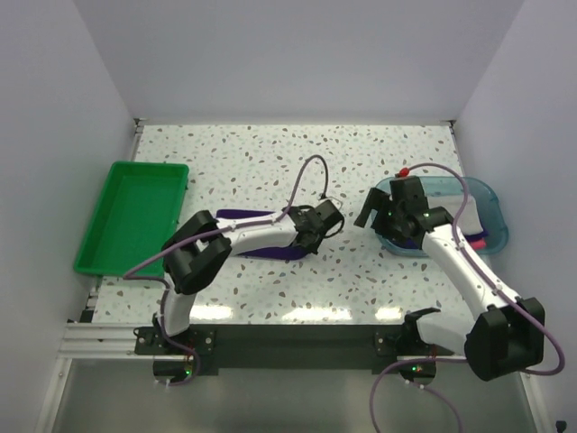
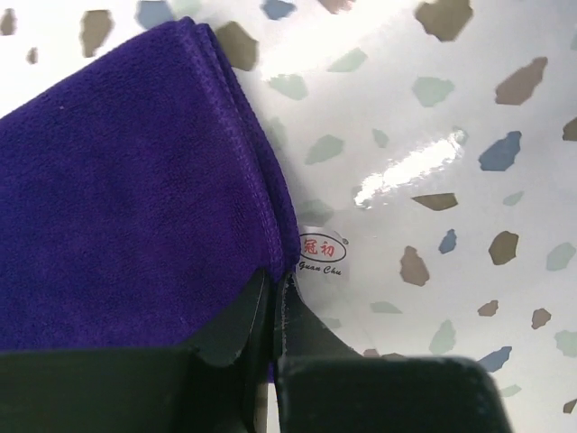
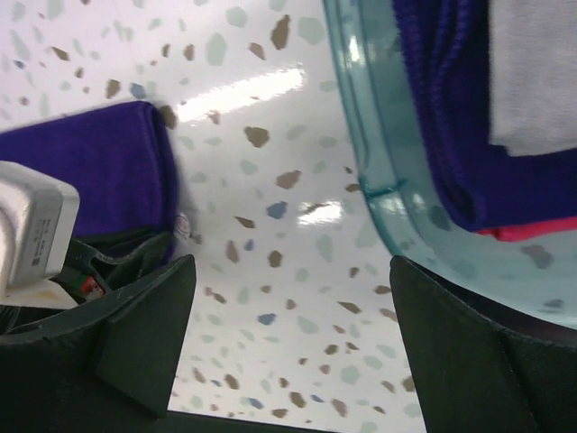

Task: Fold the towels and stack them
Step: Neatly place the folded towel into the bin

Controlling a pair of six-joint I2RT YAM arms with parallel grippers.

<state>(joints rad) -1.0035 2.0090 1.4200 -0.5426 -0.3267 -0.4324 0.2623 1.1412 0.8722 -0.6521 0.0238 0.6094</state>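
At mid-table, the left gripper (image 2: 275, 302) is pinching shut on a dark purple towel (image 2: 117, 198) at its layered edge. The right gripper (image 3: 288, 334) is gaping beside the teal tray (image 3: 379, 189), where another purple towel (image 3: 451, 117), a grey-white towel (image 3: 532, 72) and a pink towel (image 3: 532, 230) are lying, so most of the folding and stacking is probably not yet done.

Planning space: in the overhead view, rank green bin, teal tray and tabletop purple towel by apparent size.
1. green bin
2. teal tray, partly arm-covered
3. purple towel, mostly arm-covered, so unsure
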